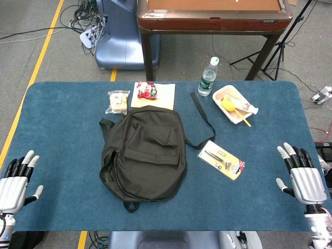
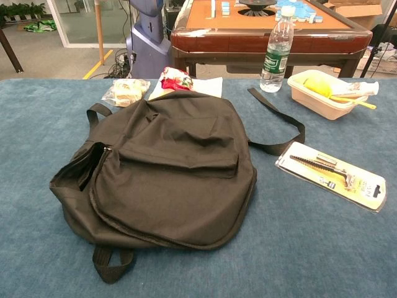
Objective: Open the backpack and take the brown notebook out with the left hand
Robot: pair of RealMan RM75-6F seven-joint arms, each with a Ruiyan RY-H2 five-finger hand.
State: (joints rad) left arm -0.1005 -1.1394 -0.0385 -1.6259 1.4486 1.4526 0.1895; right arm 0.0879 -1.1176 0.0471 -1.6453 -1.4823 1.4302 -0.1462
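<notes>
A black backpack lies flat in the middle of the blue table, partly open at its left side, its strap trailing to the right. In the chest view the backpack fills the centre. No brown notebook shows in either view. My left hand hovers over the table's near left corner, fingers spread, holding nothing. My right hand hovers over the near right corner, fingers apart and empty. Both hands are far from the backpack and outside the chest view.
Behind the backpack lie a snack packet and a paper with a red wrapper. A water bottle and a white tray stand at the back right. A packaged tool lies right of the backpack.
</notes>
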